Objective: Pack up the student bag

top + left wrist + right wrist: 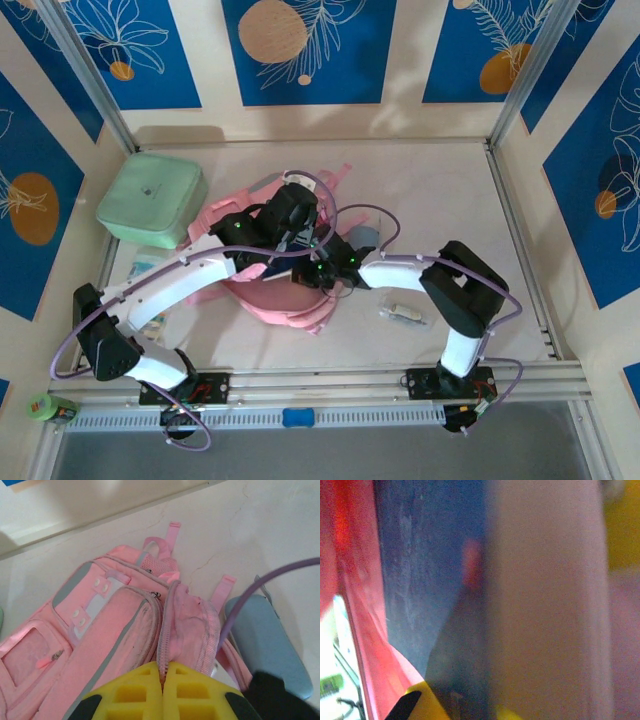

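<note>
At counter (450, 200) centre, under both arms, bag (120, 625) lies flat, pockets up. Left end effector (162, 672) pinches the zipper rim, probably holding the mouth open for loading. Right end effector (318, 270) is pressed together beside it; what it holds is unclear. Long axis runs more left-right, handle end toward the right.

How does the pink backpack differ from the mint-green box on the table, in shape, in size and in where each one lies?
The pink backpack is soft and crumpled, with loose straps; the mint-green box is a stiff square with rounded corners. The backpack lies mid-table, partly hidden from above; the box sits at the far left corner, in full view. The backpack is the larger of the two. Both rest on the pale table.
</note>
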